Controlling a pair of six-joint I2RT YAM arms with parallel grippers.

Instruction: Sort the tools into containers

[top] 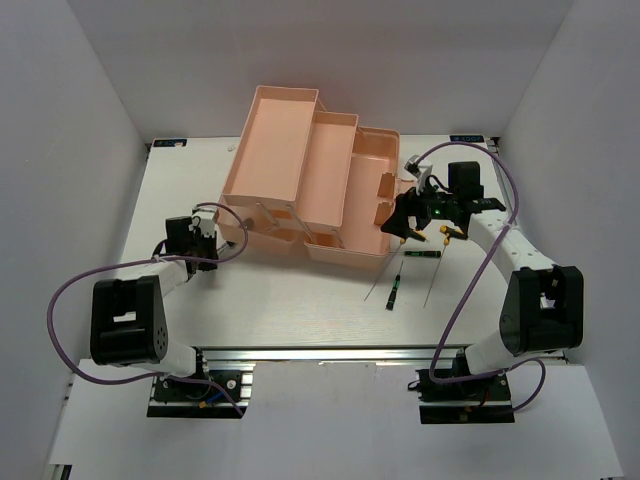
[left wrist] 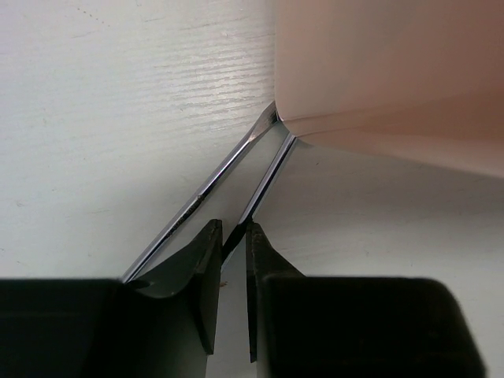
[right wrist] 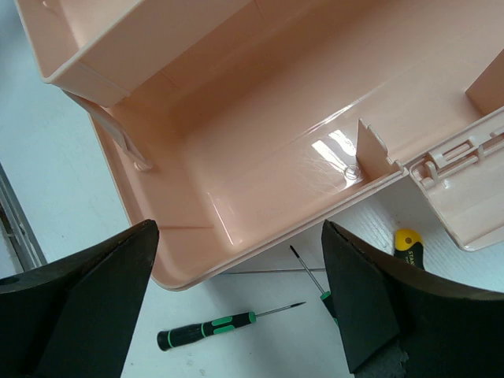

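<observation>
Gaping right claw (right wrist: 238,230) beside toolbox (right wrist: 260,142), screwdrivers (right wrist: 206,329) nearby.

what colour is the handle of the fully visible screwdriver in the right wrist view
Handle: black with green bands; best in right wrist view.

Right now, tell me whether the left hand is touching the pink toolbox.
Apart. The left wrist view shows white table between the left hand and the toolbox wall; only two thin metal shafts span that gap.

Partial white lettering, "STAN", shows on the black part of a yellow-black screwdriver handle (right wrist: 407,248) beside the toolbox; nothing else is legible.
</observation>
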